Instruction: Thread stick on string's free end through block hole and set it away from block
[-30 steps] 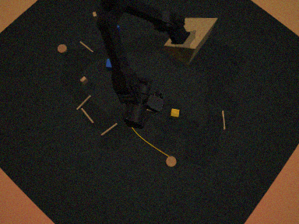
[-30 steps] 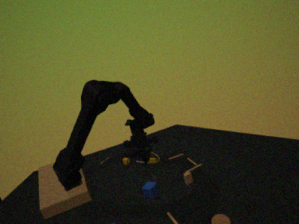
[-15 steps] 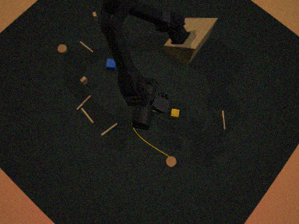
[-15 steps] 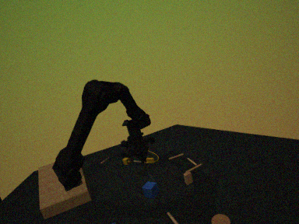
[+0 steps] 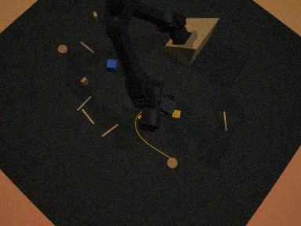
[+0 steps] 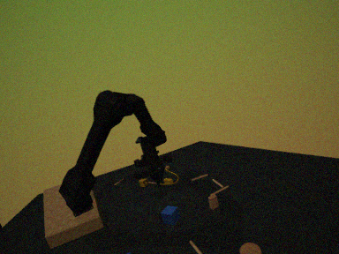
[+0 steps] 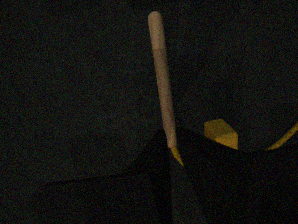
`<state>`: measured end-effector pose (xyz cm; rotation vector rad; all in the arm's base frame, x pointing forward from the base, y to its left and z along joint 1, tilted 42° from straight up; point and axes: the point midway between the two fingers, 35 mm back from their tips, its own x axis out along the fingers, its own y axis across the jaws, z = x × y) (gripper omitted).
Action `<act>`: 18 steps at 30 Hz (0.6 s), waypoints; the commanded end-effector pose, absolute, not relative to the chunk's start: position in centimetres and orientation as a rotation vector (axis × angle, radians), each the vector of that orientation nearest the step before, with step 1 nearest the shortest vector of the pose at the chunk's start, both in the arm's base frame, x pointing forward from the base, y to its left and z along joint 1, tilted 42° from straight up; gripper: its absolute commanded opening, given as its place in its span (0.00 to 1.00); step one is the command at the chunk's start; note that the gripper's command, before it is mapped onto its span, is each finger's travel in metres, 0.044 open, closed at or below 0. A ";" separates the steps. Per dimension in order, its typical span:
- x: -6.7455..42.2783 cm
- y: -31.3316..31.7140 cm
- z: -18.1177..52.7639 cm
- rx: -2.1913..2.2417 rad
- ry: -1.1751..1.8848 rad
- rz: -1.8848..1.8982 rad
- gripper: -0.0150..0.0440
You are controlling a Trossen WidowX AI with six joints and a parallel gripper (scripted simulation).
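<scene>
My gripper (image 5: pixel 150 118) (image 6: pixel 152 175) (image 7: pixel 170 134) is shut on the thin wooden stick (image 7: pixel 162 75), which points forward from the fingers in the wrist view. The arm hides the stick in the top and exterior views. The yellow string (image 5: pixel 149 143) (image 6: pixel 173 180) (image 7: pixel 282 137) curves from the gripper to the round wooden button (image 5: pixel 172 162) on the table. A small yellow block (image 5: pixel 176 114) (image 6: pixel 142 182) (image 7: pixel 220 134) lies just right of the gripper, close to the stick's line. I cannot make out a hole in it.
Loose sticks (image 5: pixel 87 47) (image 5: pixel 84 103) (image 5: pixel 110 130) lie to the left and one stick (image 5: pixel 225 121) to the right. A blue cube (image 5: pixel 112 64) (image 6: pixel 169 214), a small wooden block (image 5: pixel 84 81) (image 6: pixel 213 201) and a second button (image 5: pixel 62 49) (image 6: pixel 250 248) lie left. The arm's base block (image 5: pixel 196 35) stands at the back.
</scene>
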<state>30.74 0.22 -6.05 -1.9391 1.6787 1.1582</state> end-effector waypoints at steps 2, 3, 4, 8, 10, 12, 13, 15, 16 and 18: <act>30.2 0.8 -6.8 -1.937 1.682 1.169 0.25; 30.1 0.9 -6.8 -1.937 1.682 1.168 0.25; 30.0 0.9 -6.9 -1.937 1.683 1.168 0.25; 29.8 1.1 -7.1 -1.937 1.683 1.167 0.25; 29.8 1.1 -7.1 -1.938 1.683 1.167 0.25; 29.8 1.1 -7.1 -1.938 1.683 1.167 0.25; 29.8 1.1 -7.1 -1.938 1.683 1.167 0.25; 29.8 1.1 -7.1 -1.938 1.683 1.167 0.25; 29.8 1.1 -7.2 -1.938 1.683 1.167 0.25; 29.7 1.3 -7.2 -1.938 1.683 1.167 0.25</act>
